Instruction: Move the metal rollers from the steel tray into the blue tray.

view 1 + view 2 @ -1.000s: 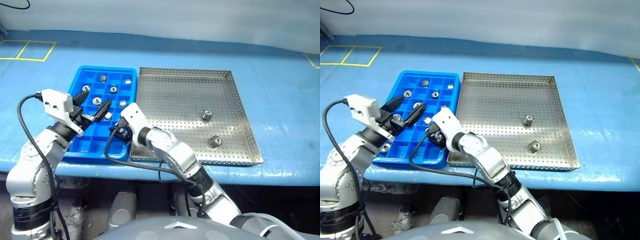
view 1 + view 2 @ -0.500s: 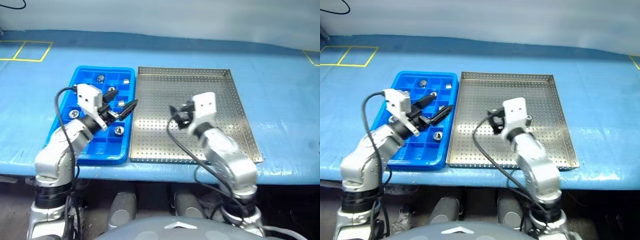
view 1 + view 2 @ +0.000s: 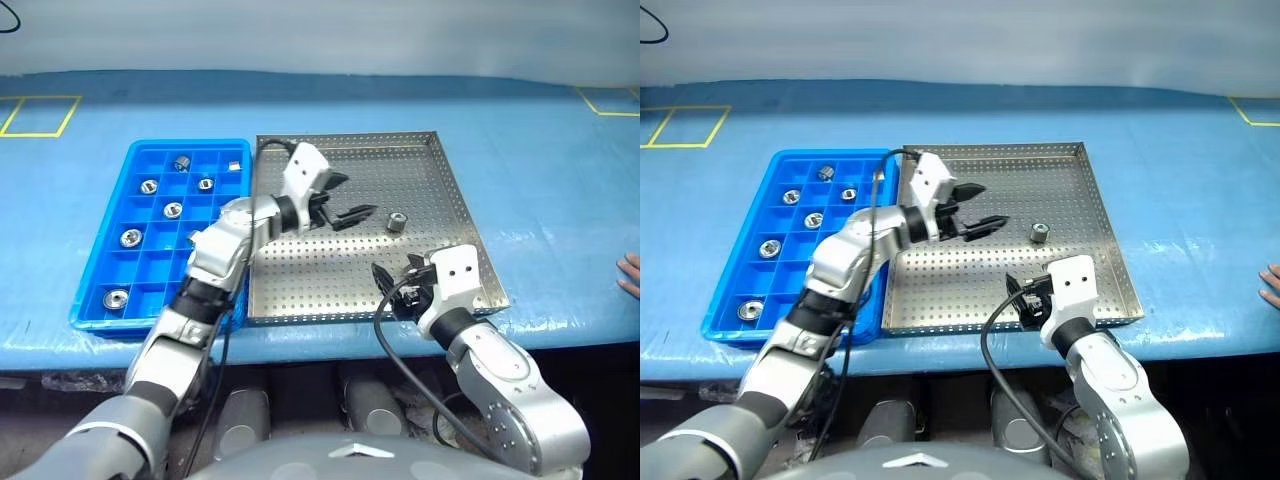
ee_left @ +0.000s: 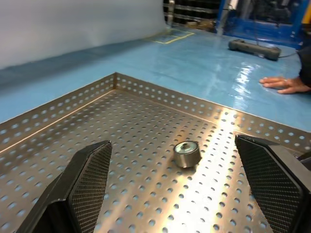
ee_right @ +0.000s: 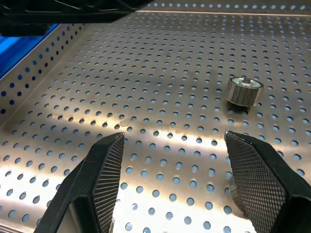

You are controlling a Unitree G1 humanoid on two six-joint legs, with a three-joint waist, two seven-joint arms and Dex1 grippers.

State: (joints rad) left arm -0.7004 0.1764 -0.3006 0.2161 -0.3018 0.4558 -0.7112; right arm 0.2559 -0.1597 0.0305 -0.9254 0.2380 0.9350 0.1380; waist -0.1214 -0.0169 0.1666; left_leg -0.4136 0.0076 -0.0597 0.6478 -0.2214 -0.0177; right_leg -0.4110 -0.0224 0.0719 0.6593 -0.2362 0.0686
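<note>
Blue table cover (image 3: 540, 160), yellow floor-tape marks (image 3: 35, 113)

My bright blue plastic gridded tray (image 3: 90, 300) sits at the left of the frame, touching the large perforated steel tray (image 3: 440, 200) at centre. At least eight small shiny metal rollers lie in separate blue compartments, the nearest (image 3: 116, 298) at lower left. One roller (image 3: 396, 221) lies on the steel floor, right of centre. My left pincer (image 3: 350, 203) hangs over that floor, just left of it. My right pincer (image 3: 395, 290) is over the tray's lower right edge.
</note>
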